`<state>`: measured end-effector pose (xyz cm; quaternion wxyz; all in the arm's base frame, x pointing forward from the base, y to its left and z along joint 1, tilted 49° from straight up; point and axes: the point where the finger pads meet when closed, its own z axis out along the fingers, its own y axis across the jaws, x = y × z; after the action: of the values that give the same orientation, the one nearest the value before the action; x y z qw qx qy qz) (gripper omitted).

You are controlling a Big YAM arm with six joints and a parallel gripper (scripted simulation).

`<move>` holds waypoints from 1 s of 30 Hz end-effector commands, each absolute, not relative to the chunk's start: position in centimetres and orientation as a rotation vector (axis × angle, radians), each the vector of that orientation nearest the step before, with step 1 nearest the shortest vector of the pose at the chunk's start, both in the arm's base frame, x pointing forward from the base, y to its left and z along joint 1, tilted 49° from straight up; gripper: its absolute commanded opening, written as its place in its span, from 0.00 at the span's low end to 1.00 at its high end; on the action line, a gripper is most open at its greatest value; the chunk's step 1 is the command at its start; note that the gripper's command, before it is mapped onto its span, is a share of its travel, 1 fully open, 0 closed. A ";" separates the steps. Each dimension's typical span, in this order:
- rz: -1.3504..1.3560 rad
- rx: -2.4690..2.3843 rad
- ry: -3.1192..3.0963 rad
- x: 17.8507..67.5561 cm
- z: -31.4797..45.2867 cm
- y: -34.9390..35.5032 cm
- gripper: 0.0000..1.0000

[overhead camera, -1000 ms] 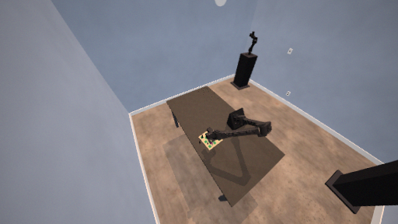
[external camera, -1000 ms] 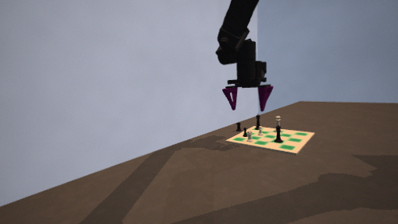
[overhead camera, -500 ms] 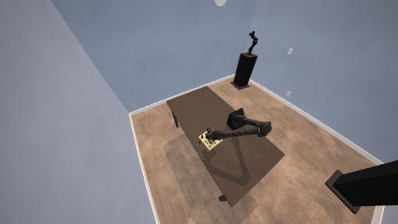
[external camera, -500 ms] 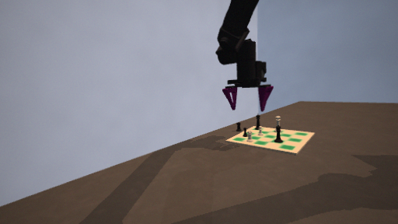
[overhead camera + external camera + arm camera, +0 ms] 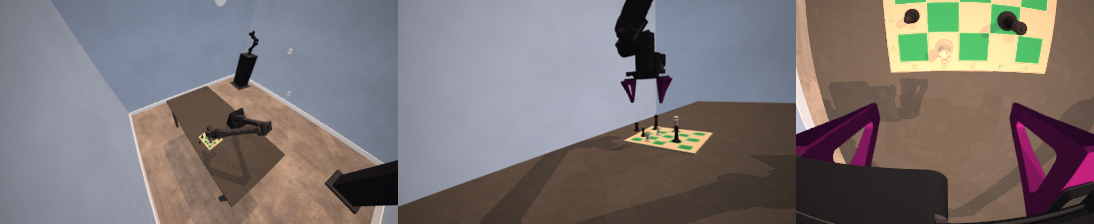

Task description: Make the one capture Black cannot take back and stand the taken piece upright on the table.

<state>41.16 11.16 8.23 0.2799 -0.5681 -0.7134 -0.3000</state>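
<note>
Captured piece off the board; gripper raised, spread and empty.

A small black chess piece [image 5: 636, 127] stands upright on the brown table [image 5: 600, 183], just beside the far-left edge of the green-and-cream chessboard [image 5: 697, 147]. The black gripper with purple fingers [image 5: 647, 90] hangs well above the board, fingers spread wide, gripping nothing.

Dark brown surface [image 5: 600, 183], cream board [image 5: 699, 145] chequered with green squares, black pieces [image 5: 676, 134] and pale grey-white pieces [image 5: 647, 135] on it, black arm [image 5: 640, 39], claw [image 5: 647, 90] with purple fingers [image 5: 630, 90], blue-grey walls [image 5: 495, 78]
</note>
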 end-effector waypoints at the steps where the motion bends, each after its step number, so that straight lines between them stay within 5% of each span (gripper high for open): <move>1: -0.884 -1.514 -1.981 43.2 11.8 8.8 1.00; 30: -0.870 -1.504 -1.982 42.8 13.7 6.1 1.00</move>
<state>41.60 7.11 12.35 0.2762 -0.5585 -0.7203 -0.3049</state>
